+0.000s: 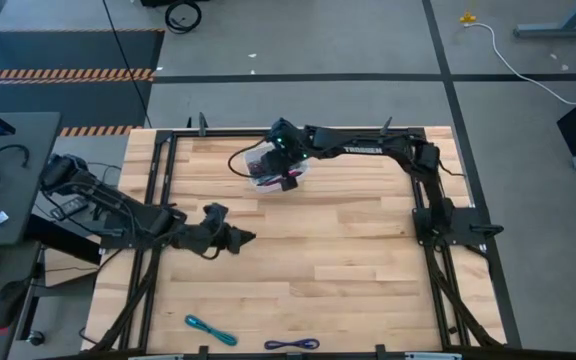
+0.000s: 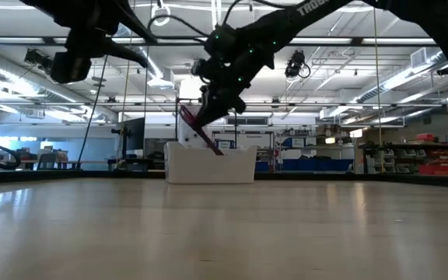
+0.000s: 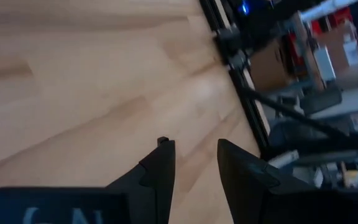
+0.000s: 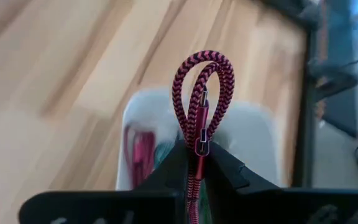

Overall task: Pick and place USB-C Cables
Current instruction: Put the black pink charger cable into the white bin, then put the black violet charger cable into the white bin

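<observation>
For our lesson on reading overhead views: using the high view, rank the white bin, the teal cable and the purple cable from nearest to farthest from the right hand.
1. White bin: directly under the right hand, at the table's far edge.
2. Purple cable: near edge, about centre.
3. Teal cable: near edge, further left. It ranks only slightly behind the purple one.
</observation>
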`<state>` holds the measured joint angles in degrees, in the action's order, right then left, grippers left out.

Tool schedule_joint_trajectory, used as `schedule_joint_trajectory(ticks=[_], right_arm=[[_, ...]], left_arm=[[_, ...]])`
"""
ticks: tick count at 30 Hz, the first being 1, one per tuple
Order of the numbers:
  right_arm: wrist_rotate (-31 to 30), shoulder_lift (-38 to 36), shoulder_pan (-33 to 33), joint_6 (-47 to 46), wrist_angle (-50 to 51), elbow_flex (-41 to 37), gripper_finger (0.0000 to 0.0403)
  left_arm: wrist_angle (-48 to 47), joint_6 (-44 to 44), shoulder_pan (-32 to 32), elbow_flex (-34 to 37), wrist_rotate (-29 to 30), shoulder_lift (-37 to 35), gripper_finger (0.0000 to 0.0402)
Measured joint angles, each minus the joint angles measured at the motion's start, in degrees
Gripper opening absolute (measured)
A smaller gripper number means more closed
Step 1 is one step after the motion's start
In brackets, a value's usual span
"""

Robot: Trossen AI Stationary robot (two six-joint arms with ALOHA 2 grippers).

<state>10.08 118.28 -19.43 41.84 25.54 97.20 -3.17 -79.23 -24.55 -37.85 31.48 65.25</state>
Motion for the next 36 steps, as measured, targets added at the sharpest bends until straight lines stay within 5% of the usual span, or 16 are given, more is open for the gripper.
schedule_joint_trajectory(ticks=[7,15,26,31,36], right_arm=[[-1.5,3.9,-0.3,4.0,3.3,0.0,0.0034],[-13.8,8.4,0.2,9.3,3.7,0.0,0.0044],[-18.6,6.9,0.4,8.8,2.9,-0.1,0.0155],[-22.6,1.6,1.8,1.3,4.4,-0.1,0.0197],[-22.0,-5.3,3.6,-20.0,7.9,-0.1,0.0198]], left_arm=[[0.3,4.1,5.2,0.0,-0.1,0.0,0.0125],[0.9,12.4,9.5,-0.1,-8.4,-1.3,0.0125],[-5.0,14.4,10.1,0.0,-13.2,-6.9,0.0125],[-4.8,18.3,10.1,0.0,-13.8,-9.7,0.0125],[-4.8,21.5,9.8,-0.1,-14.0,-12.4,0.0125]])
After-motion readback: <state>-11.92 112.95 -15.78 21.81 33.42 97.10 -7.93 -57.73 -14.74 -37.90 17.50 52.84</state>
